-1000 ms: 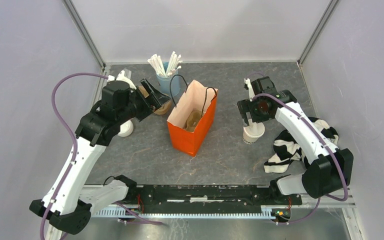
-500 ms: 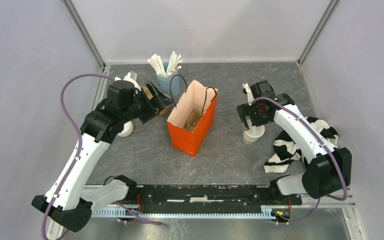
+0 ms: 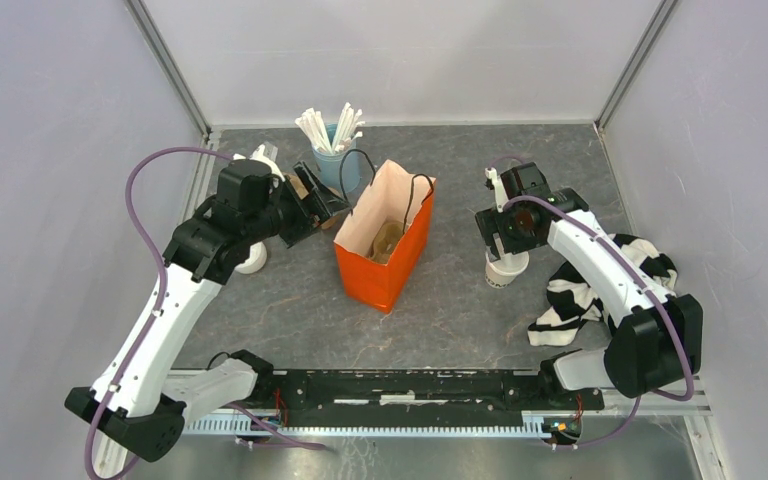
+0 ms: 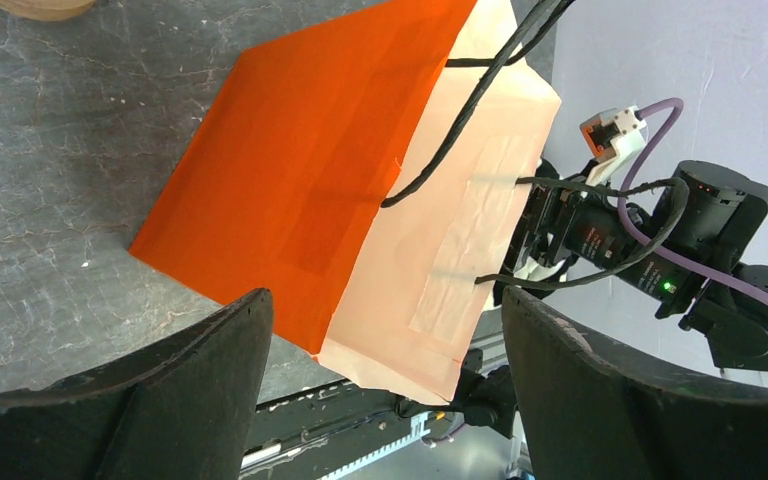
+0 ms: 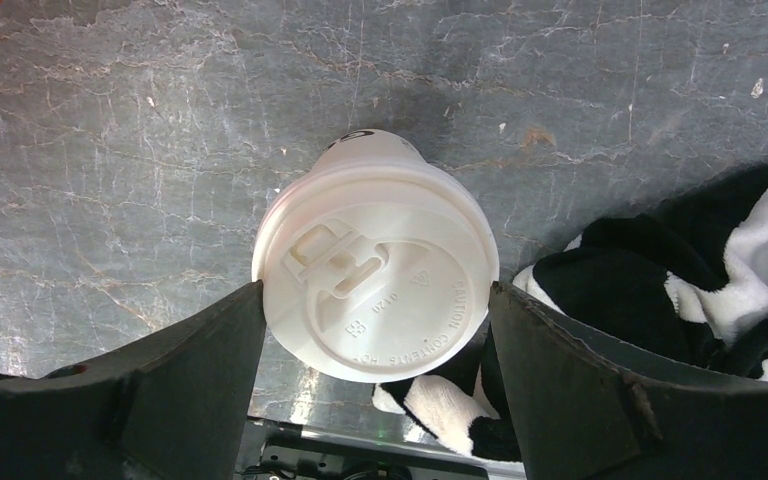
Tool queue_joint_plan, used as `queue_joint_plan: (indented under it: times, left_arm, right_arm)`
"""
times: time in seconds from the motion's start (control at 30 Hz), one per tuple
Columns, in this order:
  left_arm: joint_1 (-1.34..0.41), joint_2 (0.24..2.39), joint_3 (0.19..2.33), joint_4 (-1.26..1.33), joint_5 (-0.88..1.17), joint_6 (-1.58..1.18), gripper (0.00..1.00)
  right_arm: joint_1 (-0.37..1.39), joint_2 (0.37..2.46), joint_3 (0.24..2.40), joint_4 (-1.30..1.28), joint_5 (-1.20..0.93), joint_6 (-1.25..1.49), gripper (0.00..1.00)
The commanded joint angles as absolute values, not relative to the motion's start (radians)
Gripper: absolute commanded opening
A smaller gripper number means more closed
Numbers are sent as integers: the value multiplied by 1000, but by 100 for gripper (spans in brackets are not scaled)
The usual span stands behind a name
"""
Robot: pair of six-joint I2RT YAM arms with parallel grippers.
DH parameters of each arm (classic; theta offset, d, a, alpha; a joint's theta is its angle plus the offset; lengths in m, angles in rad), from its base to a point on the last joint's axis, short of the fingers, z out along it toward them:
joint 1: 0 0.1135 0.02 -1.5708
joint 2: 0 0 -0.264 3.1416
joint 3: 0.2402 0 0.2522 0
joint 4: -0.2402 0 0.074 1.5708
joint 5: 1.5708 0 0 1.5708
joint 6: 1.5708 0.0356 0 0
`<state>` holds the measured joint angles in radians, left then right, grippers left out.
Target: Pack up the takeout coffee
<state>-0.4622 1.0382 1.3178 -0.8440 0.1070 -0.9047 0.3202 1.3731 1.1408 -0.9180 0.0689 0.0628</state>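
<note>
Right of centre on the grey tabletop (image 3: 300,300), the takeout coffee (image 5: 375,290) stands upright with its white lid on. It sits just to the right of the orange paper bag (image 3: 385,265) but apart from it. The right pincer (image 3: 505,250) hangs directly over the cup. In the right wrist view its two dark fingers (image 5: 160,380) frame the lid on opposite sides, but they are open and not clamped on the cup, which rests on the stone-patterned surface. A black-and-white striped cloth (image 3: 570,290) lies crumpled at the cup's lower right, near its base.

Toward the upper left of the overhead frame, the left pincer (image 3: 320,200) points at the bag's open mouth with its fingers wide apart and nothing between them. The bag stands upright, its pale lining and black cord handles showing. Something brownish lies inside it, too unclear to name. Behind the bag, near the back wall, a blue cup (image 3: 335,160) holds white sticks.
</note>
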Motion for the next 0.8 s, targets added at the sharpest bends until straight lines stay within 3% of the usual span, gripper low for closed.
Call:
queue_joint_plan:
  times: [0.0, 0.2, 0.33, 0.6, 0.77]
  left_arm:
    - [-460, 1042, 1331, -857, 113, -923, 89]
    - [-460, 1065, 1348, -907, 115, -927, 91]
    - [-461, 1069, 1342, -921, 130, -974, 99]
    - [-460, 1050, 1334, -935, 84, -1058, 100]
    - [-461, 1055, 1300, -963, 151, -1121, 98]
  right_arm:
    - [312, 1350, 1126, -893, 73, 53, 87]
    - [309, 1350, 1119, -892, 74, 48, 87]
    - [310, 1351, 1112, -891, 71, 47, 87]
    - [308, 1348, 1096, -879, 65, 47, 88]
    - [307, 1342, 1111, -877, 54, 42, 80]
